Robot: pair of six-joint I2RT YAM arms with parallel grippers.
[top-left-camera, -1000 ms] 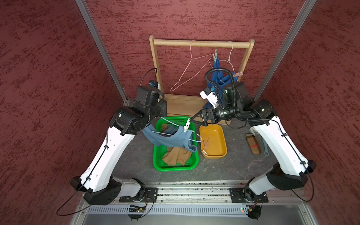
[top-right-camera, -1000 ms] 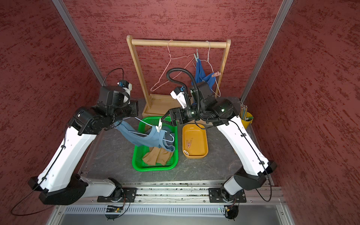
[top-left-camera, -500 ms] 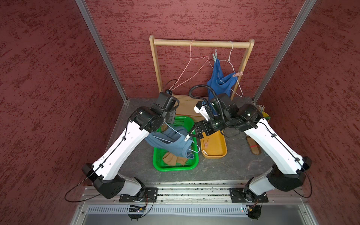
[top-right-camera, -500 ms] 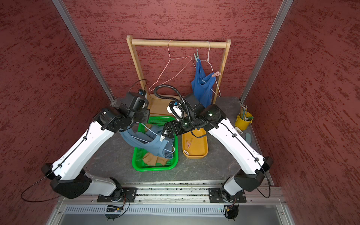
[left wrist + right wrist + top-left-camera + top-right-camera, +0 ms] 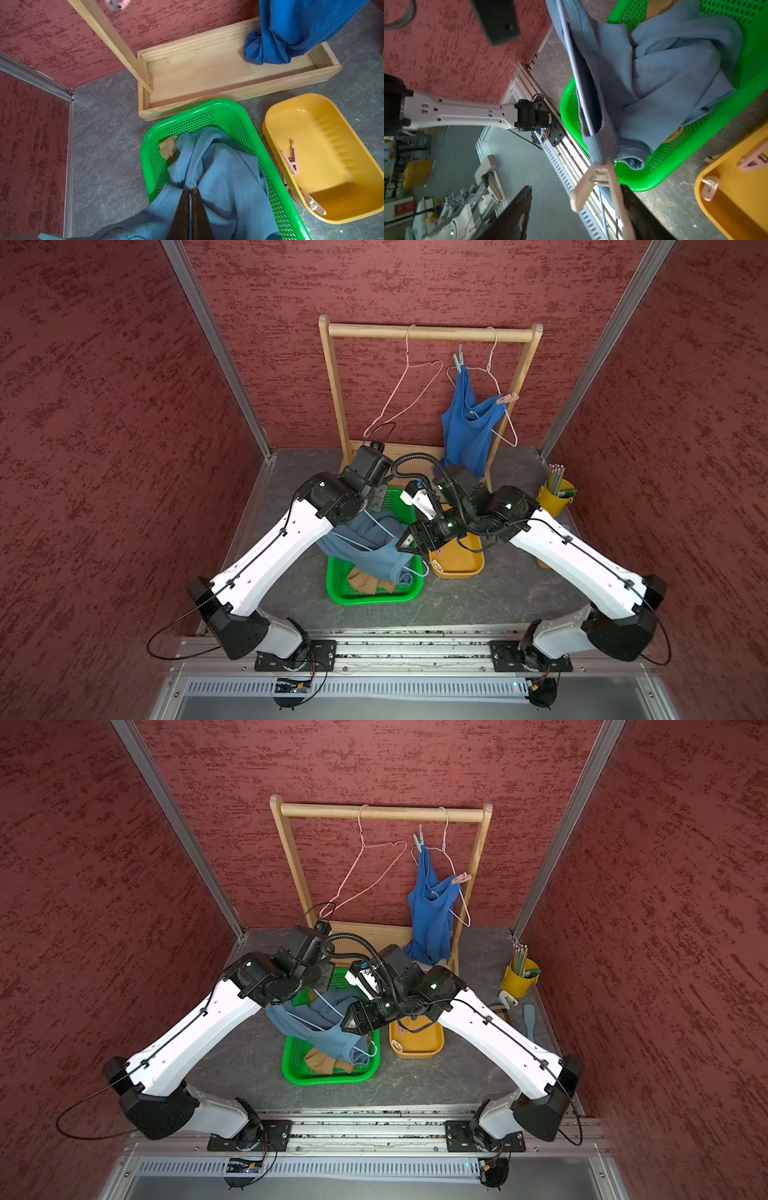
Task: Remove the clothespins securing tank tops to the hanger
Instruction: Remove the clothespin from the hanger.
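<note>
My left gripper (image 5: 190, 190) is shut on a white wire hanger, from which the grey-blue tank top (image 5: 218, 166) droops into the green basket (image 5: 374, 599). A pale clothespin (image 5: 593, 182) pins that top to the hanger's end. My right gripper (image 5: 575, 187) is open around it, one finger against a leg and the other well apart. A tan tank top (image 5: 368, 583) lies in the basket. The royal blue tank top (image 5: 469, 427) hangs on the rack, held by a teal clothespin (image 5: 458, 362) and a pink clothespin (image 5: 508, 398).
A yellow tub (image 5: 324, 216) beside the basket holds a pink clothespin (image 5: 291, 158) and a white one (image 5: 312, 204). The wooden rack (image 5: 428, 332) also carries a bare pink hanger (image 5: 407, 393). A yellow cup of pencils (image 5: 555, 495) stands at the back right.
Both arms have come down and forward together, lowering the hanger and the grey-blue top into the basket. The right gripper has stayed at the clothespin.
</note>
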